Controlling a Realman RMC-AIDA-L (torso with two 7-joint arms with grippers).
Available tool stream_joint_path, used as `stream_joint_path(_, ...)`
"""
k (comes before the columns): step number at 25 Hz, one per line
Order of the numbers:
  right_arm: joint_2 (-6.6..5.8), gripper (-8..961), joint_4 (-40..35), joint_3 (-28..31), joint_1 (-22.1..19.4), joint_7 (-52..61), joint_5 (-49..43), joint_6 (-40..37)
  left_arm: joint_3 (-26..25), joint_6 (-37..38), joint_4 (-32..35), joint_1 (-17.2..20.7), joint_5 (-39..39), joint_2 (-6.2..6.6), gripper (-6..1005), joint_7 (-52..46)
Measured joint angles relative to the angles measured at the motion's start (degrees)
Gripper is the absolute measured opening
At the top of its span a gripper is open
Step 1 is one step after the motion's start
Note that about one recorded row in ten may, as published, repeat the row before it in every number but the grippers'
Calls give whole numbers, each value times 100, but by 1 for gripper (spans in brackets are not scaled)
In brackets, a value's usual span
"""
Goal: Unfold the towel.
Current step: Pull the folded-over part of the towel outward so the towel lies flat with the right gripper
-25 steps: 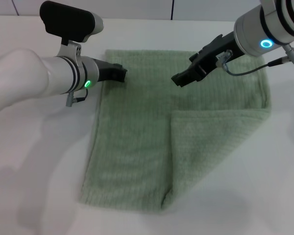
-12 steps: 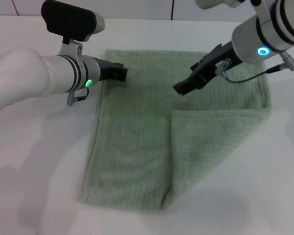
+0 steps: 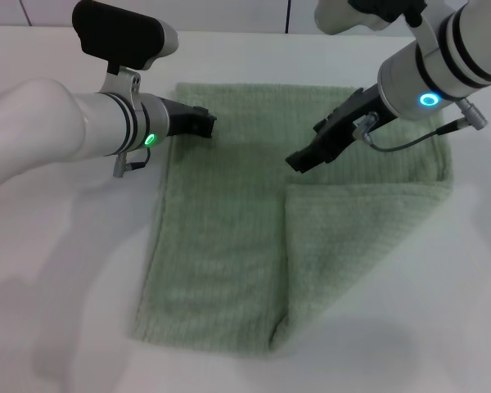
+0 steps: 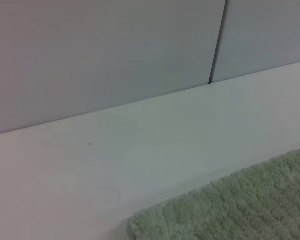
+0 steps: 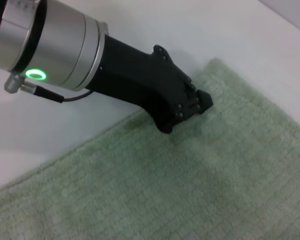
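The pale sage-green ribbed terry towel (image 3: 229,246) stays folded at its near right corner. The right gripper (image 3: 299,160), fingers apart, should pinch that flap's edge; the left gripper (image 3: 204,123), grip unclear, pins the far left corner.

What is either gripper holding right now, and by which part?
It cannot be told for the left gripper, which rests at the towel's far left corner; the right gripper hovers near the folded flap's edge, gripping nothing visible.
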Motion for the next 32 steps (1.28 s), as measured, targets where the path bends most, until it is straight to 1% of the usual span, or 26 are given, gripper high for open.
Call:
stream_joint_path(11,2,697,-281,-1,49,-62,15,-125,1,5,-15,2,0,0,-2,-4)
stream_joint_path(20,2,696,-382,-236,93,-66,127,-133,15,12,0,14,0,0,-1,-9)
stream_joint_path(32,2,696,-610,-287,165,-137,235,-167,11,55,1,19,0,0,-2,-6)
